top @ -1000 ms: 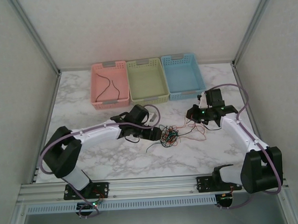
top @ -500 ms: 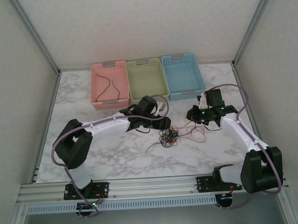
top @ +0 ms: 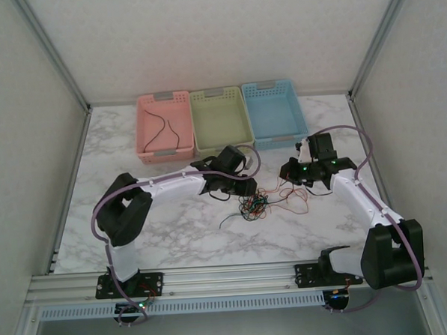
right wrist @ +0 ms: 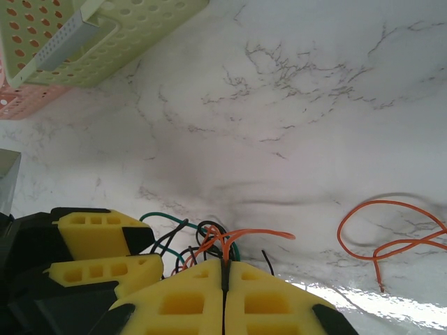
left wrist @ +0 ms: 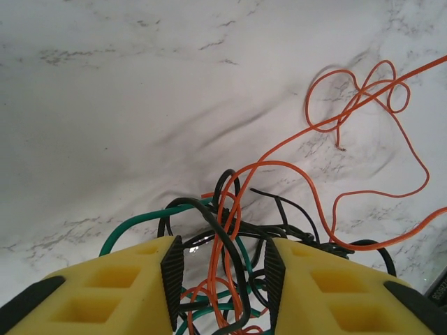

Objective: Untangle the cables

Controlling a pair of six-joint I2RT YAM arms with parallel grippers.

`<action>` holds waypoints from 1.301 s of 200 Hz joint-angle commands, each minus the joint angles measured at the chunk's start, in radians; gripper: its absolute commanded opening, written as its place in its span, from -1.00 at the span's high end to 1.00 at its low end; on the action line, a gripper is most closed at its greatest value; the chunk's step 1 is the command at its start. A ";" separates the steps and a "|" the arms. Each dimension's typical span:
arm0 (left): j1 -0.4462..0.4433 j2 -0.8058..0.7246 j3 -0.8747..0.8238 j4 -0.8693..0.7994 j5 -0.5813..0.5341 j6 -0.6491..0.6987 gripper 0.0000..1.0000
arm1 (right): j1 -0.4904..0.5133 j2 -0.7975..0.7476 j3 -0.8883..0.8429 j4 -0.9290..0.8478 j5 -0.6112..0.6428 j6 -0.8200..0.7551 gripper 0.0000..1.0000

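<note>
Around the cables (top: 254, 203), left jaws (narrower)

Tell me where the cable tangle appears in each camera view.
Top external: cable tangle near picture centre.
Left wrist: bottom centre, inside left gripper, jaws open.
Right wrist: bottom centre, above right gripper, jaws shut.
Shared landmark: the left gripper, beside the tangle.

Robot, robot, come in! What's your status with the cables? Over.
Left tool open, cables between its jaws. Right tool shut on an orange cable. Bunch knotted, lying between the arms. Over.
</note>
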 commanded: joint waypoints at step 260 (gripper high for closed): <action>0.486 -1.084 -0.184 -0.560 -0.426 -0.009 1.00 | -0.147 -0.042 -0.049 -0.092 0.473 0.013 1.00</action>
